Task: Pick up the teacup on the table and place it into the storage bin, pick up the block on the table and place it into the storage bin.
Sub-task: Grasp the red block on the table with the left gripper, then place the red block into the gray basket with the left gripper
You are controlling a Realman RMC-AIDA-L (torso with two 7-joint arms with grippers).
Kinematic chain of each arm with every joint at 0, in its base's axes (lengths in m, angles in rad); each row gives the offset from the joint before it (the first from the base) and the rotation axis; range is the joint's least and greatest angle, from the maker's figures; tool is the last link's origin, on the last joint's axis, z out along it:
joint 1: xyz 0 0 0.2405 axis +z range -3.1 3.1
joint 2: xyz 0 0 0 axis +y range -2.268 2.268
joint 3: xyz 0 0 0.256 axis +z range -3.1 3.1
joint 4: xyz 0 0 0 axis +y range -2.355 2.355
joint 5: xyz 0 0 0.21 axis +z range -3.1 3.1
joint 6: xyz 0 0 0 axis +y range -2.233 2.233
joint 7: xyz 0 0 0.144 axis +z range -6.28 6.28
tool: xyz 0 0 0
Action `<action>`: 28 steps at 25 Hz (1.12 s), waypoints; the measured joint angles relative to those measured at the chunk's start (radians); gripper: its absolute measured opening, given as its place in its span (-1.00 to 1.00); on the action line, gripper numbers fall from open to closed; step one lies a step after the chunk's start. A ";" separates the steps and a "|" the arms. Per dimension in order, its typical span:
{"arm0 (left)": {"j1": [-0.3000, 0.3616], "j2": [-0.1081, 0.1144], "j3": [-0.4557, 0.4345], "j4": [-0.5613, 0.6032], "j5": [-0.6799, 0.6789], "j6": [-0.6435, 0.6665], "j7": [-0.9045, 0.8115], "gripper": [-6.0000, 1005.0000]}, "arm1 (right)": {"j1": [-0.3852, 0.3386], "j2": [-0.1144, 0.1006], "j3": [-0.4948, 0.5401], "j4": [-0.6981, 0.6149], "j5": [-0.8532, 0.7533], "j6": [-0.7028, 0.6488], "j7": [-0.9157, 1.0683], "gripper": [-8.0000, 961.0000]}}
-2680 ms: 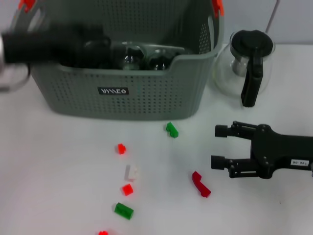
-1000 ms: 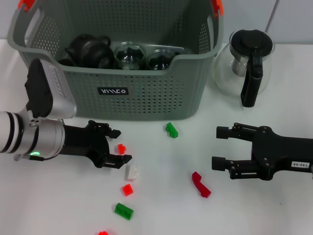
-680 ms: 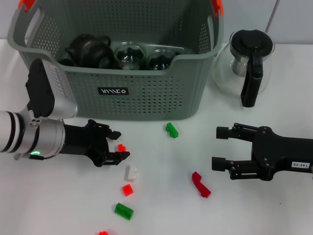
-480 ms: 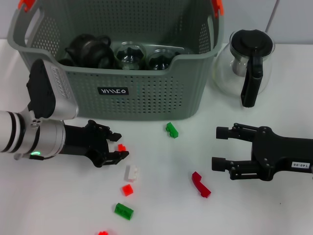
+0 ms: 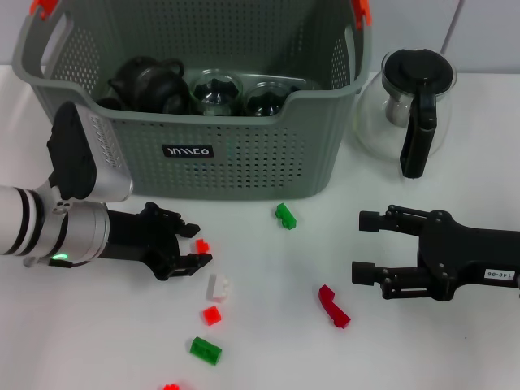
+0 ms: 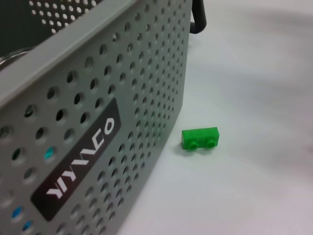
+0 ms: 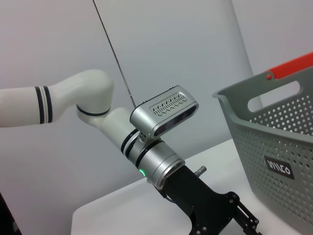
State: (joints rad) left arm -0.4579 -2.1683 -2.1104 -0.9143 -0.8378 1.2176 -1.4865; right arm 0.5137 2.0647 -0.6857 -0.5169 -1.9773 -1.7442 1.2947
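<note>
We saw the left claw (image 5: 193, 243) open around a red block (image 5: 201, 245) lower left on the tabletop (image 5: 268, 341), below the bin (image 5: 244, 162); right claw (image 5: 364, 244) open, lower right.

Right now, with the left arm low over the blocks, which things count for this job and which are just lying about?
Job:
storage bin
small red block between the open jaws of the left gripper
other blocks: white, green, dark red

Lying about:
glass pot beside the bin
right gripper, open and idle over the table
</note>
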 joint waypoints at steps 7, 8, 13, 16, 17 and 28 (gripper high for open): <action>-0.006 -0.002 0.000 0.009 0.002 -0.014 -0.005 -0.23 | -0.001 0.000 0.000 0.000 0.000 0.002 0.000 0.96; -0.009 -0.002 0.000 0.014 0.002 -0.015 -0.008 -0.24 | -0.001 0.000 0.000 0.000 0.000 0.002 0.000 0.96; -0.032 0.001 0.000 0.035 0.027 -0.021 -0.041 -0.30 | -0.001 0.000 0.000 0.000 0.000 0.003 0.000 0.96; -0.046 0.003 0.000 0.041 0.045 -0.015 -0.062 -0.34 | -0.002 0.000 0.000 0.000 0.000 0.003 0.000 0.96; -0.048 0.003 0.000 0.039 0.048 -0.014 -0.065 -0.35 | -0.002 -0.001 0.000 0.000 0.000 0.003 0.000 0.96; -0.043 0.001 -0.054 -0.021 0.038 0.093 -0.067 -0.54 | -0.006 -0.002 0.000 0.000 0.000 0.000 0.000 0.96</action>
State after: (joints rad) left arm -0.5005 -2.1669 -2.1644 -0.9356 -0.8002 1.3106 -1.5536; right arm 0.5080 2.0622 -0.6857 -0.5170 -1.9772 -1.7439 1.2947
